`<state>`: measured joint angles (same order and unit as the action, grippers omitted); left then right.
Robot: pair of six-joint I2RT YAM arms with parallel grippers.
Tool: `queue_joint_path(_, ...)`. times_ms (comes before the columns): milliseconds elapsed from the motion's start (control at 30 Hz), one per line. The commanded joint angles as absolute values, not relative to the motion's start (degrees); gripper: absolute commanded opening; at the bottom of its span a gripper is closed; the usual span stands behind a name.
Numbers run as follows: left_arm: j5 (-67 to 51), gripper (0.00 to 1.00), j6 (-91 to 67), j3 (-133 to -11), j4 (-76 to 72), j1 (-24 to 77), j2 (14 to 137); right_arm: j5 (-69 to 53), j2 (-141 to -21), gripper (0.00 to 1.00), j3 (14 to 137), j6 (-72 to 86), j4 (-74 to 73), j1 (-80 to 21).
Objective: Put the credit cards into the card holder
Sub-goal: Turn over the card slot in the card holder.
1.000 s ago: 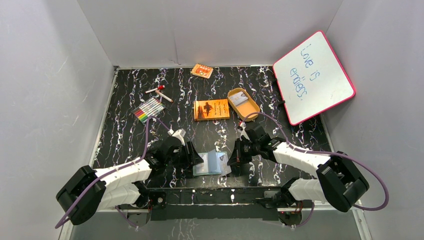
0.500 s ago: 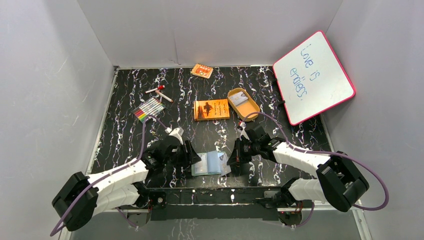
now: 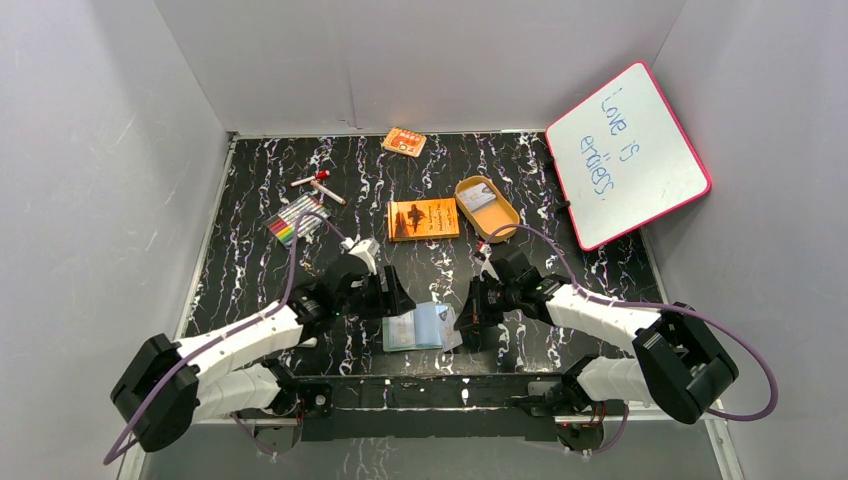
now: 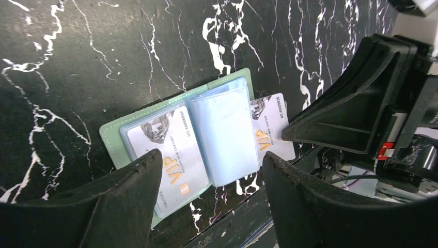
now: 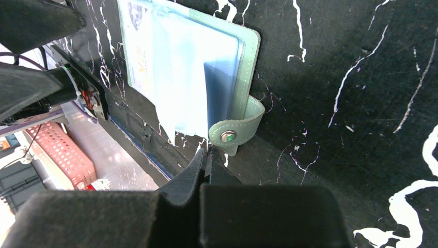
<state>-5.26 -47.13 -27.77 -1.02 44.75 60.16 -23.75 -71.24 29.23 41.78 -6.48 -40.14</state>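
- The card holder (image 3: 420, 327) lies open and flat at the 6 o'clock edge of the bench (image 3: 230, 270), between the two arms.
- One card (image 4: 173, 160), marked VIP, sits in the clear pocket on the holder's left leaf.
- A second card (image 4: 271, 124), also marked VIP, pokes out from under the pale blue pockets. It reaches past the holder's edge at 3 o'clock in the left wrist view.
- The left end effector (image 4: 212, 157) is released, its fingers spread wide. It hovers over the holder's left half, just above it at 10 o'clock in the top view.
- The right end effector (image 5: 206, 155) is clenched, fingers pressed together. Its tip meets the outer edge of the second card, just beside the snap tab (image 5: 235, 129). Whether the card is nipped between the fingers cannot be told.
- The snap tab curls up off the bench from the holder's edge nearest the right arm.
- An orange book (image 3: 423, 219) lies near mid-bench, at 12 o'clock from the holder and well apart from it.
- A tan tin (image 3: 487, 208) sits just beside the book at 2 o'clock.
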Motion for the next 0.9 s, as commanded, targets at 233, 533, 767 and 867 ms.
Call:
queue_joint_path(233, -2.27, 0.78, -40.03, -41.13, 6.86, 52.14, 73.8, -23.97, -71.14, 0.0, 30.5, 40.69, -5.8, -40.28)
queue_joint_path(533, 11.35, 0.8, -38.85, -50.95, 17.36, 60.12, 84.44, -23.82, -70.76, 0.0, 30.33, 40.52, -6.04, -40.34)
queue_joint_path(767, 16.09, 0.81, -38.77, -55.25, 21.79, 62.9, 90.04, -23.9, -70.4, 0.0, 30.14, 40.26, -6.02, -40.34)
queue_joint_path(867, 17.29, 0.81, -38.75, -56.36, 22.78, 63.5, 91.54, -23.91, -70.32, 0.0, 30.15, 40.17, -5.98, -40.27)
